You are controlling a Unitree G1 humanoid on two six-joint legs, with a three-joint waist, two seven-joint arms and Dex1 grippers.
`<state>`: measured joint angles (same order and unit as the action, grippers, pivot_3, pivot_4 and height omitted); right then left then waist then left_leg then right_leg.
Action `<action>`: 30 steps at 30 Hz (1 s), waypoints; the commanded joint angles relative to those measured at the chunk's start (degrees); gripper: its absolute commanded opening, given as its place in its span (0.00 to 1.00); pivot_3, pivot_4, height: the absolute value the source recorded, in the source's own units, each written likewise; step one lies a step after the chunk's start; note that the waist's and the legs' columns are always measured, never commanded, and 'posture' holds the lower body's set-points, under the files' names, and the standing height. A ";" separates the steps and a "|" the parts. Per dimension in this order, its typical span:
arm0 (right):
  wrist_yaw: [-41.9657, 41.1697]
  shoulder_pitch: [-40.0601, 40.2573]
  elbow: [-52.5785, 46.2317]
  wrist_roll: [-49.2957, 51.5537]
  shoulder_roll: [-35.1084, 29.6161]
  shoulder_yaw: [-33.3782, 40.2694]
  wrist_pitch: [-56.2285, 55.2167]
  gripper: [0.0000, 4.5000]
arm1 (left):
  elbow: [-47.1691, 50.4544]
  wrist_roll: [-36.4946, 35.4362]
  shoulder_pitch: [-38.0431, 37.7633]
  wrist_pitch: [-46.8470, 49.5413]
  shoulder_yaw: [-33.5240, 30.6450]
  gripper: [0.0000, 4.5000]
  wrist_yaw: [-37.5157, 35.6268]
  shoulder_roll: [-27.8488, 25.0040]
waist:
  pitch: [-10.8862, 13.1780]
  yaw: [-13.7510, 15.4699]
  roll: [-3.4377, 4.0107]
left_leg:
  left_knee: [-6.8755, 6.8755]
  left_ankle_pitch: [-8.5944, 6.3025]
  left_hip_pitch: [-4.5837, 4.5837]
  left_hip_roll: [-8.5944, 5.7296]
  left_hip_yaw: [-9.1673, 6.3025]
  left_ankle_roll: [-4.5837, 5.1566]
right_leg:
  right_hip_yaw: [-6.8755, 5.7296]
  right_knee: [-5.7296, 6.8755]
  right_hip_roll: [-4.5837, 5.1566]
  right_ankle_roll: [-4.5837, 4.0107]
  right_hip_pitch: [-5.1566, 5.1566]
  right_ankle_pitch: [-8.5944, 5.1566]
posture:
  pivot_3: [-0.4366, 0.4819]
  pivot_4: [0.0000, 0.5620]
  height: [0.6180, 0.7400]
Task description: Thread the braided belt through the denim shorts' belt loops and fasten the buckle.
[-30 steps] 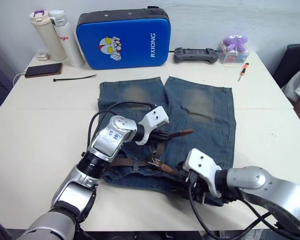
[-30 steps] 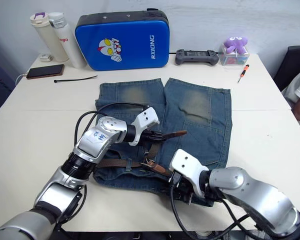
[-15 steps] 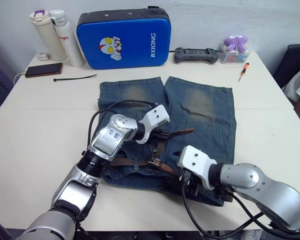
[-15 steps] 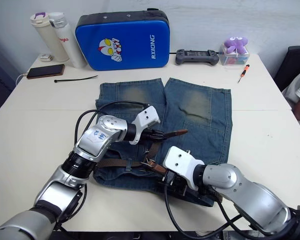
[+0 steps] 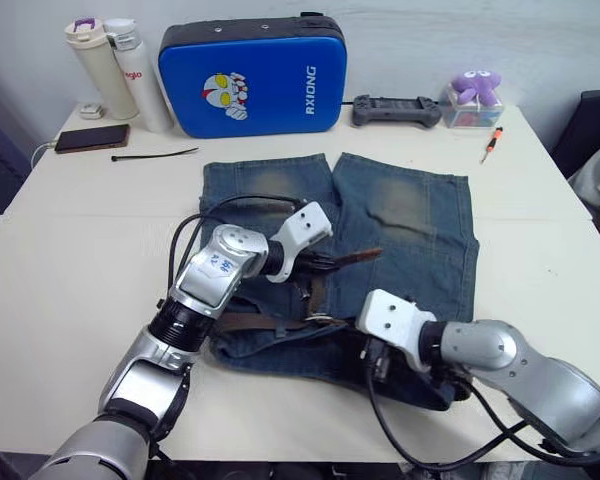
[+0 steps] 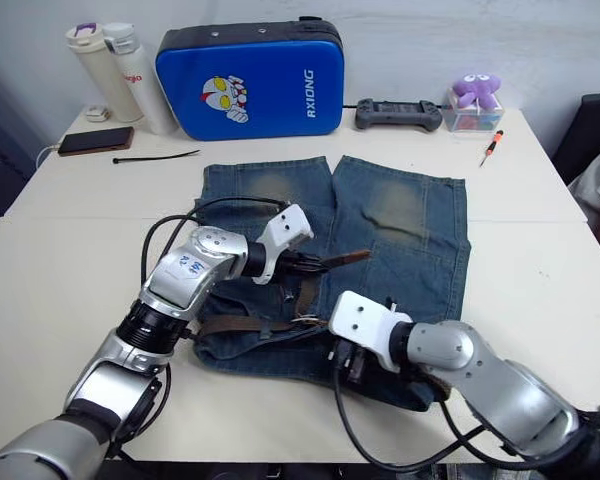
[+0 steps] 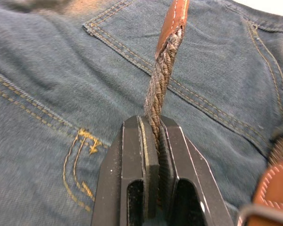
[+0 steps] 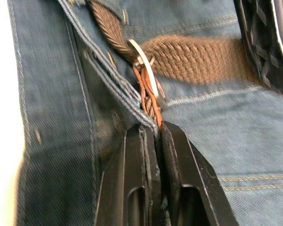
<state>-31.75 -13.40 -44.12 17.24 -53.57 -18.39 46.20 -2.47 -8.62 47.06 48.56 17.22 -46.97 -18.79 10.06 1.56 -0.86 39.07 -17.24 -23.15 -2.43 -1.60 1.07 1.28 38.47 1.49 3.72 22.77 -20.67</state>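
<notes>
Shorts (image 5: 400, 215) lie flat mid-table (image 5: 70, 260), legs toward the blue case (image 5: 250, 75), waistband at the near edge. Belt (image 5: 265, 322) runs along the waistband, then turns up over the front to its tan tip (image 5: 365, 254).

Left gripper (image 7: 156, 141) is clamped on the belt's free end. Its wrist view makes this clear: braid pinched between the fingers (image 7: 132, 169), strap running away over the front of the shorts to the tan tip. From the head views you mostly get the white housing (image 5: 305, 225) and the strap poking out.

Right gripper (image 8: 153, 134) is down at the waistband, fingers (image 8: 127, 174) nearly together, pinching the tan leather beside the buckle (image 8: 148, 77) and a fold of denim edge. The head views hide those fingertips under the wrist. The right wrist view shows the silver frame on edge, braid passing behind it.

Bottles (image 5: 105, 65), phone (image 5: 92, 137), cable tie (image 5: 155, 154), controller (image 5: 397, 108), plush (image 5: 473, 87), and screwdriver (image 5: 489, 141) sit along the far edge.
</notes>
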 commanded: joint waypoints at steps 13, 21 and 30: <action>3.21 3.42 11.73 -13.52 5.11 9.90 -20.95 0.02 | 1.79 3.64 1.44 -6.99 2.60 0.00 3.35 -0.41 | 0.00 -0.30 0.00 | -0.03 0.04 0.05 0.02 0.03 -0.07 | 0.08 0.13 -0.05 0.01 0.03 0.00 | 0.48 0.27 1.00; 4.83 10.40 7.56 -16.53 9.49 12.62 -21.69 0.02 | -4.79 11.31 2.43 -16.42 6.13 0.00 5.76 -2.45 | 0.00 -0.20 0.00 | -0.04 0.04 0.04 0.01 0.03 -0.06 | 0.08 0.16 -0.04 0.01 0.03 0.00 | 0.48 0.27 1.00; 3.93 10.56 7.30 -18.14 10.85 13.33 -21.03 0.02 | -4.61 12.34 2.70 -22.85 7.92 0.00 -0.21 -2.84 | 0.00 -0.21 0.00 | -0.04 0.04 0.04 0.01 0.04 -0.06 | 0.08 0.15 -0.05 0.01 0.04 0.00 | 0.48 0.27 1.00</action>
<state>-28.02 -2.84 -34.54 0.04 -42.87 -7.32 25.32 -9.50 4.08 49.51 27.75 24.87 -44.96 -21.22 10.06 1.35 -0.85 39.04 -17.20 -23.11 -2.43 -1.57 1.01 1.36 38.62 1.44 3.73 22.81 -20.66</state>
